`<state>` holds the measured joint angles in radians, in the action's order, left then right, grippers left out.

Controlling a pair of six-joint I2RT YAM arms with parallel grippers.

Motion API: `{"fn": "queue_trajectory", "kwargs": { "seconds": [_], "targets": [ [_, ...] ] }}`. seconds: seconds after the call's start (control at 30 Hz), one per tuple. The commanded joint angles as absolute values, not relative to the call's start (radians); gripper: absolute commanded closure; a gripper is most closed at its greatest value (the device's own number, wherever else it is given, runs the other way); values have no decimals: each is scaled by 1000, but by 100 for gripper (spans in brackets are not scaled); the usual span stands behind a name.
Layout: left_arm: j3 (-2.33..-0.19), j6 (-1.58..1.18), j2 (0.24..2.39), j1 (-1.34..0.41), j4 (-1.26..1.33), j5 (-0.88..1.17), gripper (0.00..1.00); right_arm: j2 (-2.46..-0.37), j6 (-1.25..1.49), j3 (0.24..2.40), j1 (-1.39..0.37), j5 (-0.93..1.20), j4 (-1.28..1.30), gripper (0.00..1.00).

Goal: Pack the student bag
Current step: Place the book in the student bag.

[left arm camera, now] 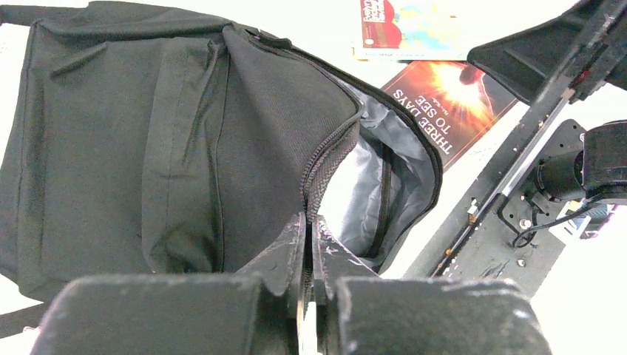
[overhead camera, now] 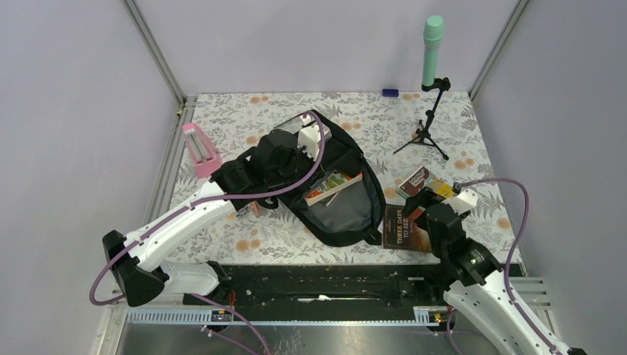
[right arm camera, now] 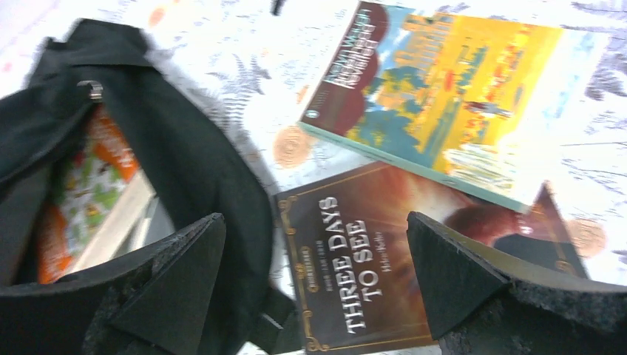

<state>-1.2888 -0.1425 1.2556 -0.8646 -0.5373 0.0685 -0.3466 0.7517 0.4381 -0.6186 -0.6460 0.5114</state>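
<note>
The large black soft-fabric student bag (left arm camera: 148, 133), lying on the counter (overhead camera: 244, 118) ahead of the left tool (left arm camera: 309, 231), is pinched at its zip edge by that tool, evidently to hold the mouth open, while the right tool (right arm camera: 314, 222) is spread wide over a flat brown book (right arm camera: 347, 274), judged next for packing.

The student bag (overhead camera: 347, 159) lies mid-worktop (overhead camera: 244, 118) with a book (overhead camera: 333, 187) inside it. Just right of the bag lie a near book (overhead camera: 403, 229) and, behind it, a far book (overhead camera: 423, 180). A stand (overhead camera: 431, 118) rises near the far right corner.
</note>
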Motion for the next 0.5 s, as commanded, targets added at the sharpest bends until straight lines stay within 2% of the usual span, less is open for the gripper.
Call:
{"fn": "queue_trajectory", "kwargs": {
  "seconds": [0.0, 0.17, 0.33, 0.47],
  "targets": [
    [-1303, -145, 1225, -863, -472, 103, 100, -470, 659, 528, -484, -546, 612, 0],
    [-1291, -155, 1237, -863, -456, 126, 100, -527, 611, 532, -274, -444, 580, 0],
    [-1287, -152, 1259, -861, -457, 112, 100, -578, 620, 462, 54, -156, 471, 0],
    [-1284, -171, 1272, -861, -446, 161, 100, -648, 616, 430, 237, -59, 392, 0]
  ]
}}
